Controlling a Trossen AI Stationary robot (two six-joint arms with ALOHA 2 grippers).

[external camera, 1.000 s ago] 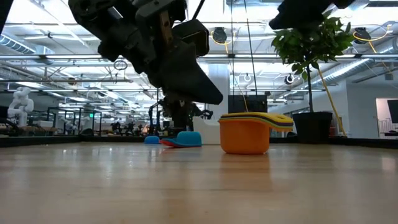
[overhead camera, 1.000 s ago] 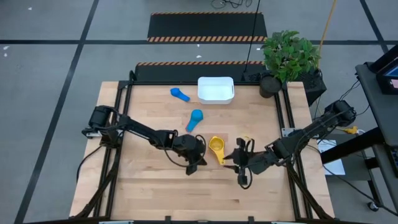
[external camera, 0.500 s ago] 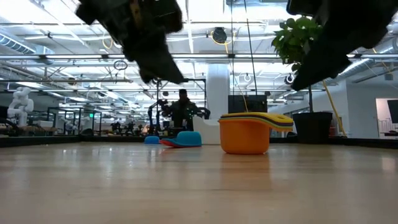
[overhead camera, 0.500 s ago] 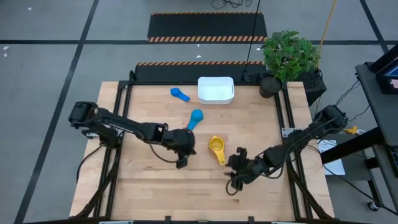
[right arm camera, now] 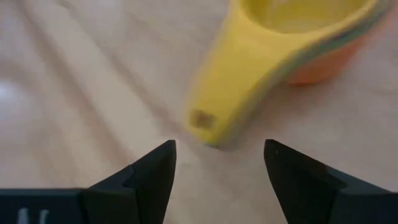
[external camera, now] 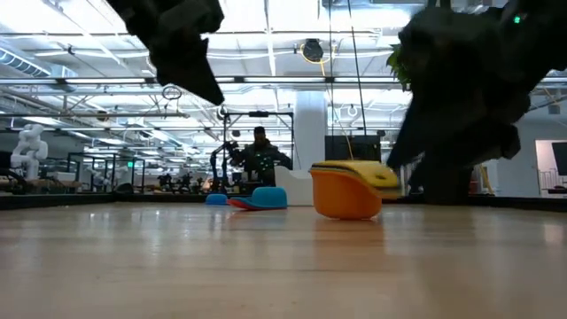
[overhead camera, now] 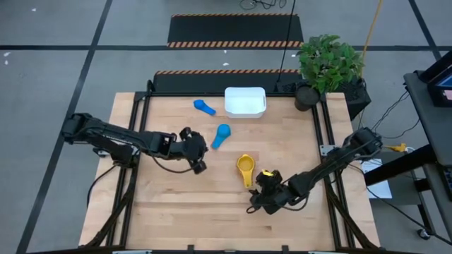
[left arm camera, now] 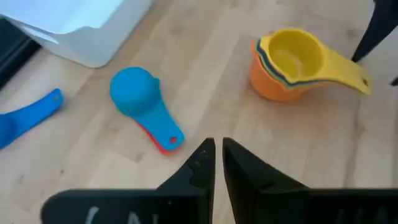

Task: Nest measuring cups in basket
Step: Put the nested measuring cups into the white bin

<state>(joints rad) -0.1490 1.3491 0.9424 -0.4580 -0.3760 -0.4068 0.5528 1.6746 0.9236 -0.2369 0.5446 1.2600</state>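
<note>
A nested stack of measuring cups (overhead camera: pixel 245 167), yellow on top and orange outermost, stands on the table with its handle toward the near edge. A light blue cup lying on a red one (overhead camera: pixel 222 134) rests mouth down farther back. A dark blue cup (overhead camera: pixel 205 107) lies beside the white basket (overhead camera: pixel 245 101). My right gripper (right arm camera: pixel 217 152) is open and low at the stack's near right. Its fingers stand on either side of the yellow handle's free end (right arm camera: pixel 202 119) without touching it. My left gripper (left arm camera: pixel 217 152) is shut and raised, left of the stack (left arm camera: pixel 292 65).
A potted plant (overhead camera: pixel 326 65) stands at the far right corner, just past the basket. Bare wood lies along the near edge and the table's left side. In the low view a person (external camera: pixel 259 155) shows in the room far behind the table.
My left gripper has drawn back from the stack toward the table's left and far edges, rising. My right gripper has come down toward the stack's handle, staying open.
</note>
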